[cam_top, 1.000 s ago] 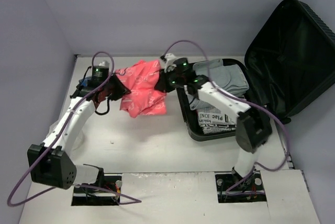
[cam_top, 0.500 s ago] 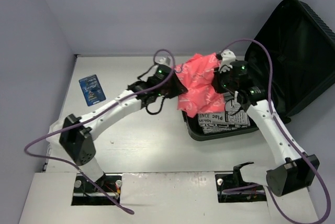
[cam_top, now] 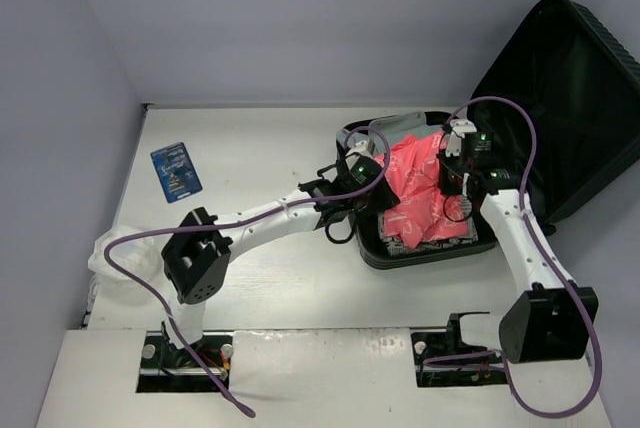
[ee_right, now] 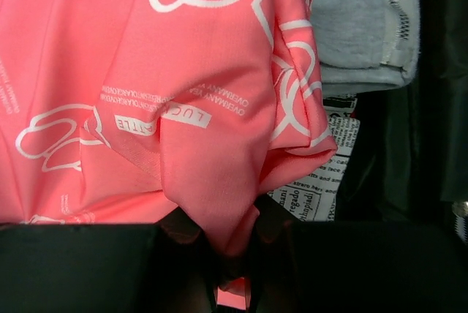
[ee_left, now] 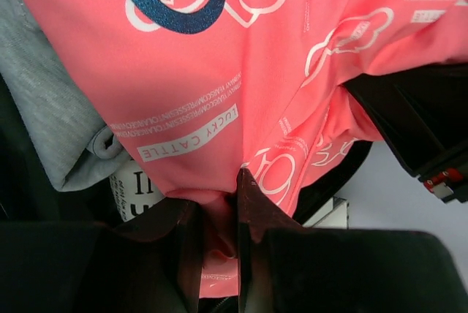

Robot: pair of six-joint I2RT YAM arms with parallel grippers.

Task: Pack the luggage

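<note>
together, left claw (ee_left: 217,219) and right claw (ee_right: 223,243) pinch the pink shirt (cam_top: 420,198) in the luggage (cam_top: 570,88).

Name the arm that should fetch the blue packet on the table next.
Left, probably: the blue packet lies on its side. Both the left gripper and right gripper grip the pink shirt over the luggage.

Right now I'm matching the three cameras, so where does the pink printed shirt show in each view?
Top external: the pink printed shirt is right of centre, inside the luggage.
Left wrist: it fills the top and middle, pinched by the left gripper at bottom centre.
Right wrist: it fills the left and centre, pinched by the right gripper at the bottom.
Shared landmark: the grey garment beside it.
</note>
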